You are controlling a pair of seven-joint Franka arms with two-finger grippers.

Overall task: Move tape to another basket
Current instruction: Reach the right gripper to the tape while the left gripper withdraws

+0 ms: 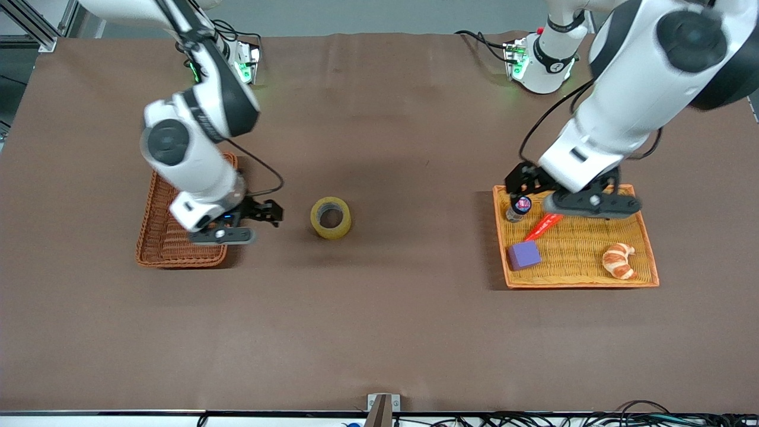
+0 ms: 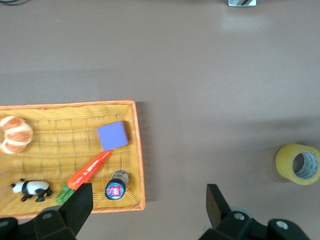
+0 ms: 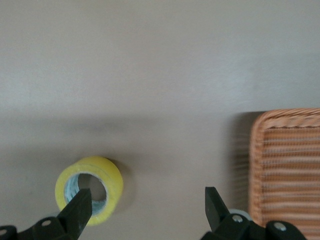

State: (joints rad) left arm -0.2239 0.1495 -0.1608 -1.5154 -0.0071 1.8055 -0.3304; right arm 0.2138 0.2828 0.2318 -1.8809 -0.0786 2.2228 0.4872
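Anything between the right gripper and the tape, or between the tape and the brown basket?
Nothing visible. The tape lies on bare table beside the basket. The right gripper, open, hangs between them; the left gripper is over the yellow tray.

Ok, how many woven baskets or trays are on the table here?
2. The reddish-brown basket sits toward the right arm's end; the yellow-orange tray, holding small items, sits toward the left arm's end. None appears hidden.

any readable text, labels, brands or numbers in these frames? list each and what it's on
None can be read.
Small bottle in the yellow-orange tray: its cap carries a red and blue printed mark, too small and blurred to read.
Tape on the table: no print visible.
Right gripper and left gripper: no legible markings.
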